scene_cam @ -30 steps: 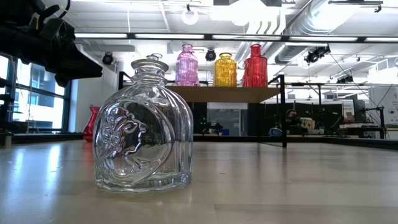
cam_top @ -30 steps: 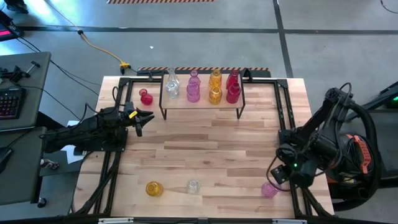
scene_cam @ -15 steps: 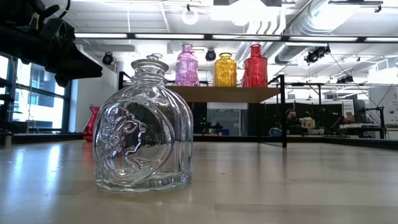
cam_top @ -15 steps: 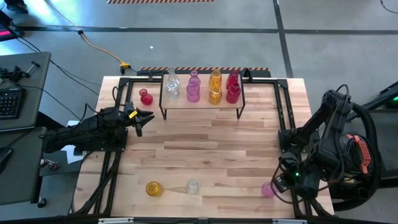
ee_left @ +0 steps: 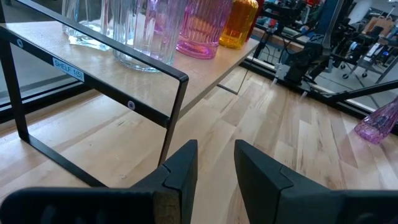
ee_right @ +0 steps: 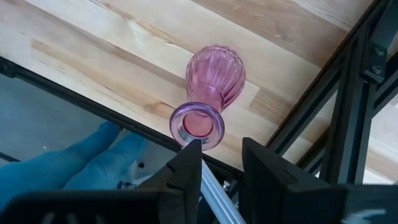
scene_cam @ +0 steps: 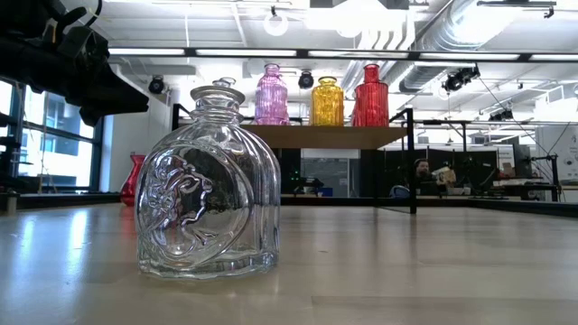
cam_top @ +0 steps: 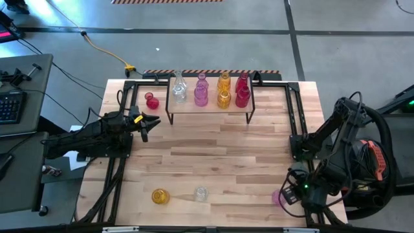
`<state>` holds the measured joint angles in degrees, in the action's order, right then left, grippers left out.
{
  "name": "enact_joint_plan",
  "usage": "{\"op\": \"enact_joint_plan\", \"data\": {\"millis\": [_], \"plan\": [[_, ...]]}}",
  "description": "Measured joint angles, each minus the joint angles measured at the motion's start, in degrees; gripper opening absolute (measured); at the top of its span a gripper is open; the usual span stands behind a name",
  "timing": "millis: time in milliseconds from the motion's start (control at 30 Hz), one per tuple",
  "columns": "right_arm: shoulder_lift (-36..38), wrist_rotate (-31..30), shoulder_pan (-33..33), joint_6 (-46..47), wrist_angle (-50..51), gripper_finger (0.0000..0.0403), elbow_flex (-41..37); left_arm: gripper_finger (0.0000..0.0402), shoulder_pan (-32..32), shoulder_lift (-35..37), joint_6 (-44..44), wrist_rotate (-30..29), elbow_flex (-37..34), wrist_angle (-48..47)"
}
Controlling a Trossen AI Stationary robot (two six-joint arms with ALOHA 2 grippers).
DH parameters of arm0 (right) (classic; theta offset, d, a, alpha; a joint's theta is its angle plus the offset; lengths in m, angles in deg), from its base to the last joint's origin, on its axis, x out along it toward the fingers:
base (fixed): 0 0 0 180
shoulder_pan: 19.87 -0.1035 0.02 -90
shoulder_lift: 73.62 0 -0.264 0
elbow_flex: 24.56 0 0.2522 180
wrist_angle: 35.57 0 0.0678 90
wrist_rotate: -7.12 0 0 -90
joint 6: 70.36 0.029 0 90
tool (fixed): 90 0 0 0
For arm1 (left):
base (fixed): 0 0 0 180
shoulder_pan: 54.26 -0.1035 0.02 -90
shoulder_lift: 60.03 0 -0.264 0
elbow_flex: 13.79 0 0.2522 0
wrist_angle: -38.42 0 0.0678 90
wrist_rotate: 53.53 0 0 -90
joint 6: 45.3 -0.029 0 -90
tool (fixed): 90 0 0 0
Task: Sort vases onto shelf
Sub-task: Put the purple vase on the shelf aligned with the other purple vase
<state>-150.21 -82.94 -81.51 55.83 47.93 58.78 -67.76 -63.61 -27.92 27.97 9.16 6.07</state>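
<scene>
The shelf stands at the table's far side and carries clear, pink, amber and red vases. A red vase stands on the table to the shelf's left. An amber vase and a clear vase stand near the near edge. A pink vase stands upright at the near right corner. My right gripper hangs above it, pointing down, open by a narrow gap, beside the vase's mouth. My left gripper waits open left of the shelf.
Black metal frame rails run along the table's left and right sides; one passes close to the pink vase. The table's near edge lies right beside that vase. The table's middle is bare wood.
My right gripper has gone down and toward the table's near edge, closing in on the pink vase, and has turned a little. Its finger gap is unchanged. The vases have stayed in place.
</scene>
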Motion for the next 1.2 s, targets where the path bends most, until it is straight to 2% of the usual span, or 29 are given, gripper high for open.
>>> {"op": "enact_joint_plan", "data": {"millis": [667,1000,1100,1200], "plan": [[-4.7,0.3,0.3,1.6,-0.3,0.0096,0.0,0.0095,0.0,0.0,0.0,0.0,0.0,0.0],[-6.4,1.9,2.9,-0.1,0.3,0.0095,0.0,0.0095,0.0,0.0,0.0,0.0,0.0,0.0],[-6.4,2.3,3.5,-0.5,0.5,0.0079,0.0,0.0095,0.0,0.0,0.0,0.0,0.0,0.0],[-6.4,2.3,3.9,-0.7,0.5,0.0047,0.0,0.0095,0.0,0.0,0.0,0.0,0.0,0.0]]}}
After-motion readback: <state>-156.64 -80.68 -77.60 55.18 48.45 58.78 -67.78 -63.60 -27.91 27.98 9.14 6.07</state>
